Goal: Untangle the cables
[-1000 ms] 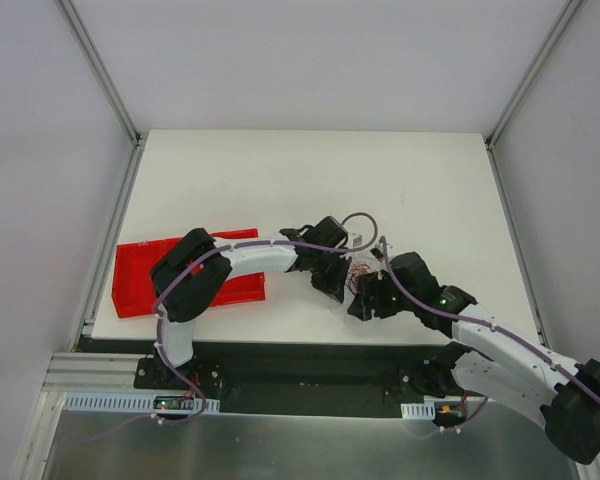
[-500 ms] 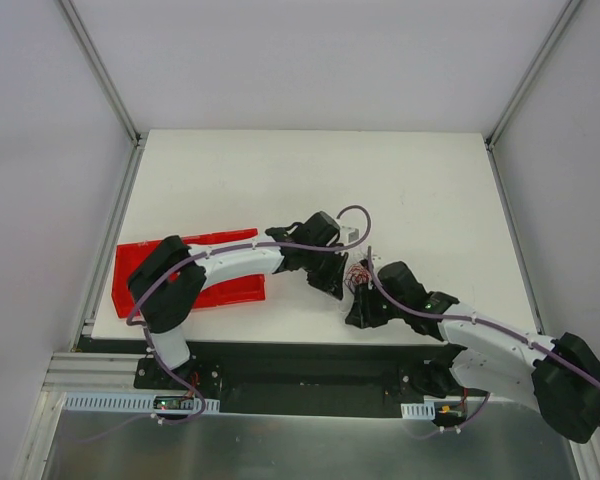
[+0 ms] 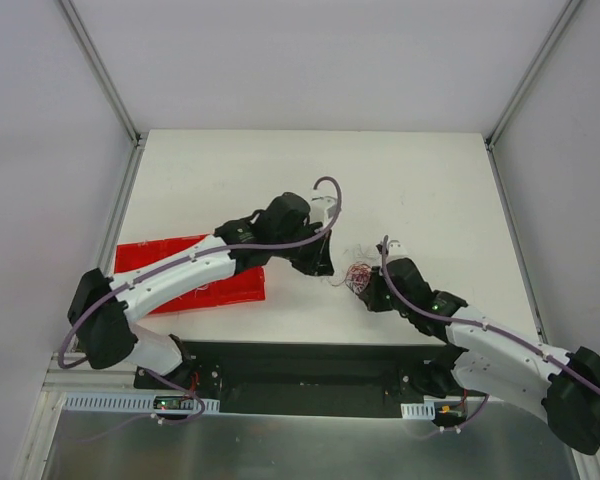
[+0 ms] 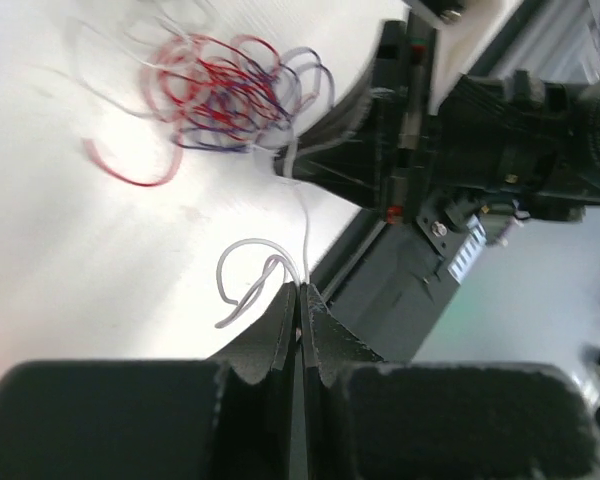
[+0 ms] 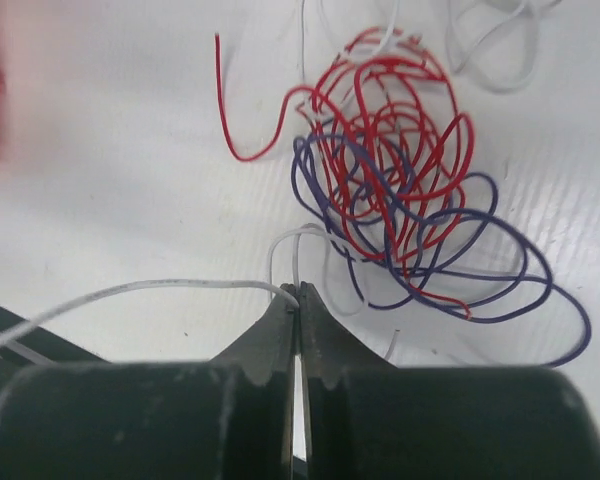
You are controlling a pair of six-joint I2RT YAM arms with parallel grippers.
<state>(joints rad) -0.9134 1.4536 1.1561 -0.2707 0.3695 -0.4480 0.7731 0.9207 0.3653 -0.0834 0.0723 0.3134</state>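
Red, purple, white cables [image 5: 380,150] lie knotted on bench [image 3: 230,180]; left pincer [image 4: 300,292] and right pincer [image 5: 297,296] each clamp a white strand [image 5: 180,284]. Untangling barely started.

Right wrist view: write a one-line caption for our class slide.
The right gripper, shut on a white wire, beside a loopy tangle of red and purple cables on the white table.

A: What colours do the cables [image 5: 400,170] have?
B: Red, purple and white, mixed together. The table [image 3: 230,180] is plain white. The tray [image 3: 235,288] at the left is red.
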